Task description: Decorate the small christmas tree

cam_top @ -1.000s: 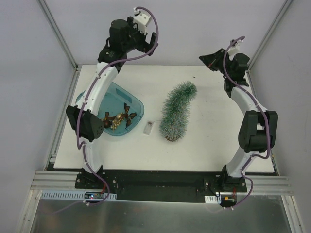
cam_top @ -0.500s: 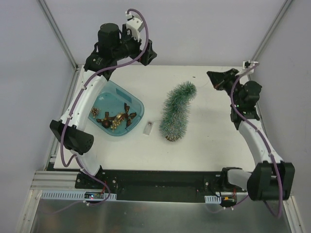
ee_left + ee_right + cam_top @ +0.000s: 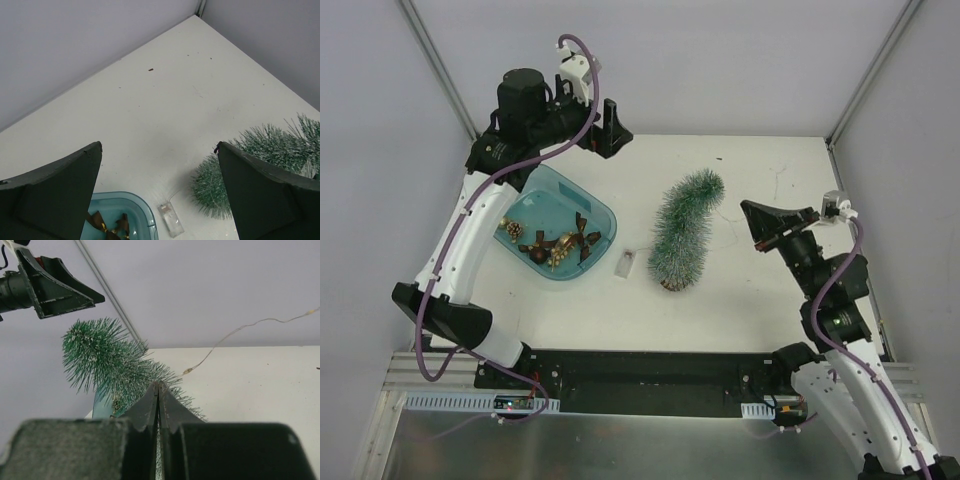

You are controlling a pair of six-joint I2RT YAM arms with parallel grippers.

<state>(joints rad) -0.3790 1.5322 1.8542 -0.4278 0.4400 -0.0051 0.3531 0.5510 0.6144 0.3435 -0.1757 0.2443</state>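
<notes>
The right gripper's (image 3: 158, 385) dark fingers are pressed together in a thin seam, pointing at the frosted-green bristly bottle-brush tree (image 3: 95, 352) just beyond them. A thin pale wire (image 3: 265, 319) trails rightward from the tree's side above the white tabletop (image 3: 260, 390). The dark, wedge-shaped left gripper (image 3: 65, 290) hangs at upper left.

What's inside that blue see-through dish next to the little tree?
The teal tray holds a small pile of decorations: a pine cone, brown ribbon bows and gold berry sprigs. Anything lying beneath that pile is covered and cannot be seen.
</notes>
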